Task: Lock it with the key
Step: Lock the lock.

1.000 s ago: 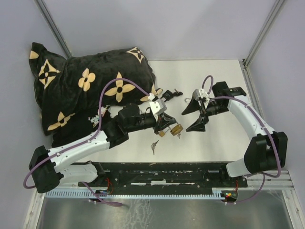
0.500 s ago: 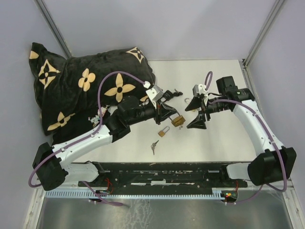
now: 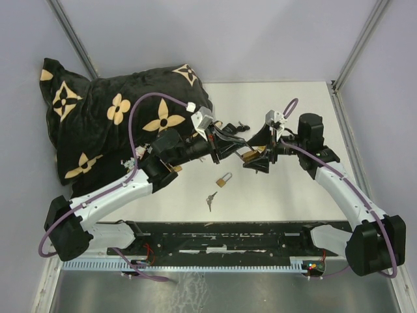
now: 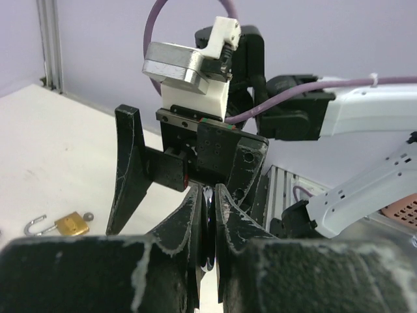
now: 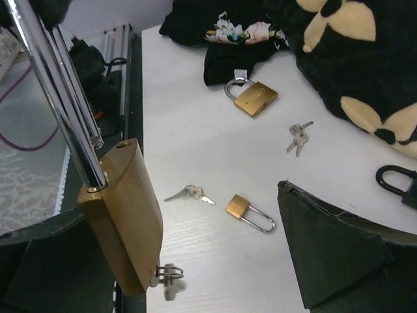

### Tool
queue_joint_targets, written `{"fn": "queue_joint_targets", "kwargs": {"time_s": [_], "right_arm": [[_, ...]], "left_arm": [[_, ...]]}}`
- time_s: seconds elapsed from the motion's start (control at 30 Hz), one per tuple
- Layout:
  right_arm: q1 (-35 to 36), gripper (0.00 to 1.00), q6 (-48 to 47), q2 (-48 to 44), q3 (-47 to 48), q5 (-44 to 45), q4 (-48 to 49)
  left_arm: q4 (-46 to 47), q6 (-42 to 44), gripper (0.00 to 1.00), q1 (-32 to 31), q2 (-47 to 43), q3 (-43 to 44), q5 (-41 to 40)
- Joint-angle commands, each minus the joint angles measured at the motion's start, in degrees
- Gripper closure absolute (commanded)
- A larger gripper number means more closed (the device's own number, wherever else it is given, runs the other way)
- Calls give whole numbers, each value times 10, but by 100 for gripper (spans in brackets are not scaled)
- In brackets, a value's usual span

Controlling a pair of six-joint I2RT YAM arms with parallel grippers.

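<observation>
Since the earlier top view, the left arm has carried the brass padlock [image 5: 124, 215] up from the table [image 3: 293, 195] and farther from the bases. The right gripper [image 3: 258, 151] has turned to face it and come close.

The left gripper [image 4: 207, 195] is clenched on something thin, which I judge to be the chrome shackle [image 5: 62, 104]. The padlock hangs from it in the air, between the spread fingers of the right gripper, which hold nothing. One shackle leg ends free just above the body, so the lock looks open.

A small key [image 5: 168, 272] sticks out under the body. The body seems solid, heavy for its size, stiff and smooth, and it may swing. The key is thin and light, so it is best pinched on its flat head while the left gripper holds firm.
</observation>
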Motion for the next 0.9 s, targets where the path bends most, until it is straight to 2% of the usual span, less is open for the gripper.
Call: {"fn": "queue_joint_targets", "kwargs": {"time_s": [0.0, 0.13, 0.23, 0.3, 0.43, 0.67, 0.87], "right_arm": [[3, 0, 146, -22, 5, -58, 138], [3, 1, 154, -30, 23, -93, 108], [3, 2, 121, -31, 40, -111, 53], [3, 4, 50, -29, 60, -127, -18], [-1, 6, -145, -19, 109, -153, -236], [-14, 7, -230, -17, 119, -75, -317], [-16, 10, -318, -8, 150, -64, -416]], "left_arm": [[116, -53, 97, 1, -28, 32, 14], [137, -61, 97, 5, -35, 20, 5], [163, -80, 97, 13, -34, 11, 8], [172, -86, 97, 16, -31, 8, 12], [173, -88, 97, 26, -26, 6, 27], [161, -78, 97, 39, -5, 4, 95], [147, -65, 97, 40, 15, 10, 127]]}}
